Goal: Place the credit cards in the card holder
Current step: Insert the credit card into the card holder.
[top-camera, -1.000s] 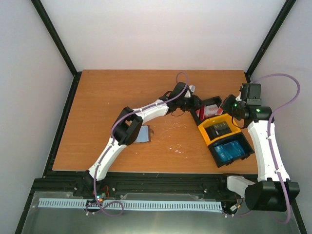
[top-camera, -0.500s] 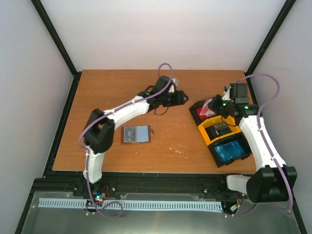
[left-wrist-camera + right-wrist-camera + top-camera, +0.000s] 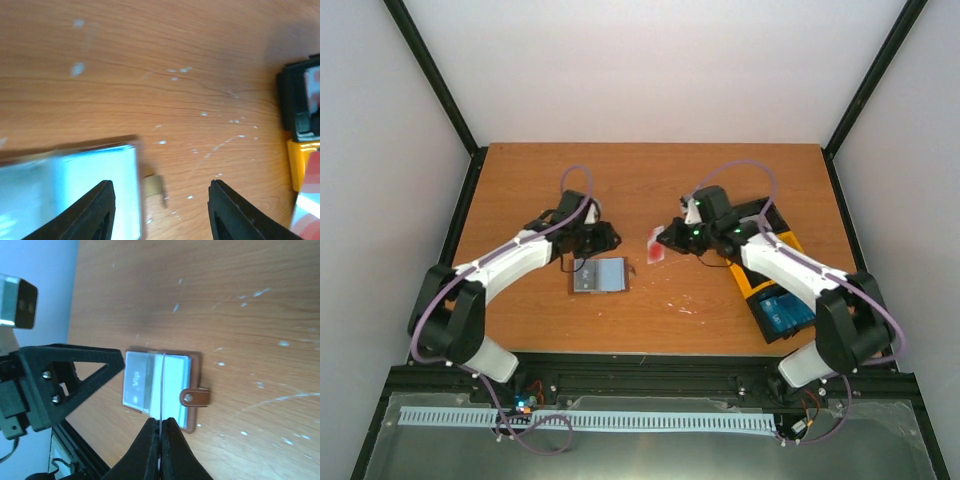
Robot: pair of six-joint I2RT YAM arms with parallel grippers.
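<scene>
**Top view.** Card holder (image 3: pixel 598 275) lying open on bench (image 3: pixel 520 180), between the two arms. Red-and-white credit card (image 3: pixel 656 245) clenched in right jaws, held just right of holder. Trays (image 3: pixel 748 281) at far right.

**Left wrist view.** Left jaws released, nothing between them, poised over clasp (image 3: pixel 156 186) side of holder.

**Right wrist view.** Held card seen edge-on, lined up over holder. VIP card (image 3: pixel 137 382) in holder.

**Step:** bringing card to holder. **Next:** lower, match edge to pocket, slide in; left jaws probably to steady holder.
</scene>
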